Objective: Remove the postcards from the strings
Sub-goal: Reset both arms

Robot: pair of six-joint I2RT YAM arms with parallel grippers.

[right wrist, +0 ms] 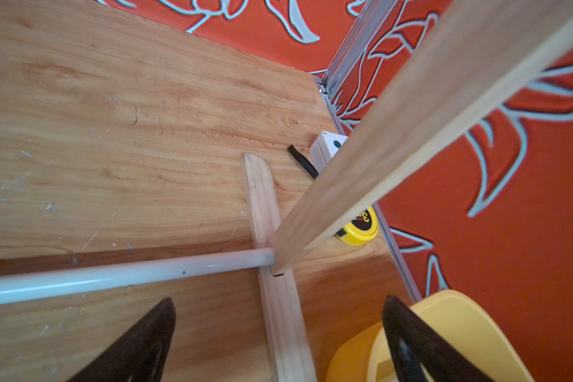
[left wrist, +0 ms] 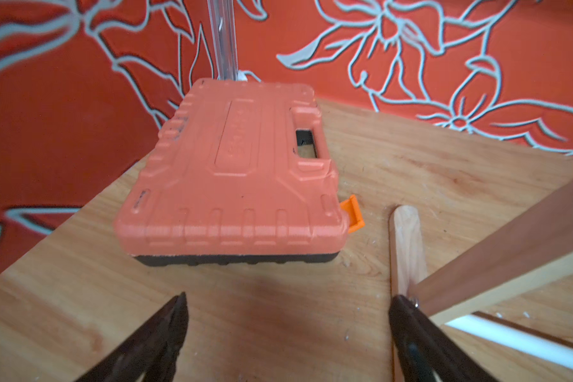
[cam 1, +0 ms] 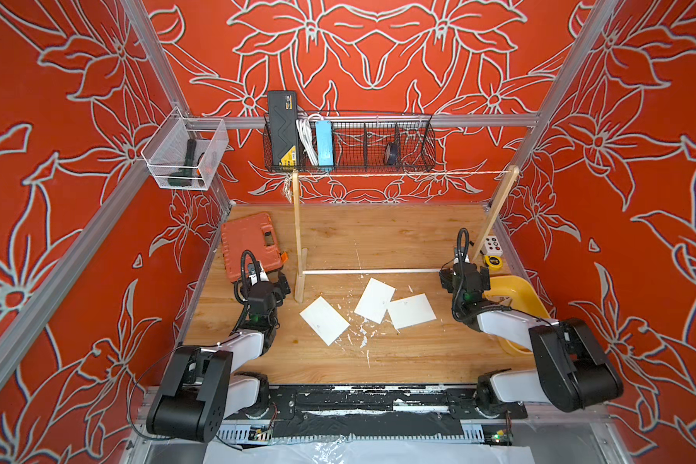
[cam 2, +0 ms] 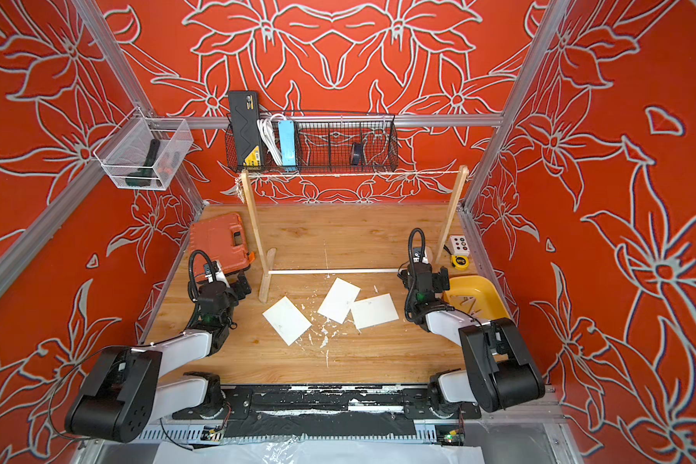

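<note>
Left gripper [left wrist: 288, 297]: jaws spread wide, nothing held, low over bare table [cam 1: 378, 361] between the orange tool case [left wrist: 229, 172] and the foot of the left upright [cam 1: 297, 233], one finger right by that foot. Right gripper [right wrist: 278, 299]: also spread wide and empty, above the foot of the right upright [right wrist: 427, 109], yellow tray [right wrist: 450, 330] beside one finger.

Postcards: all three lie flat on the table, off the string [cam 1: 402, 173], on the robot's side of the white rod [cam 1: 370, 272], between the two arms. Left postcard [cam 1: 324, 320] sits alone near the left upright's foot, turned diagonal. Middle postcard [cam 1: 374, 300] and right postcard [cam 1: 411, 310] meet at a corner; can't tell which is on top. Same layout in both top views. Each is a plain white thin rectangle with straight edges; any mark on them is too faint to read. White flecks [cam 1: 363, 341] are scattered on the wood around them.

String is thin beige twine, taut between the upright tops, frayed knot [cam 1: 287, 191] at the left end.
</note>
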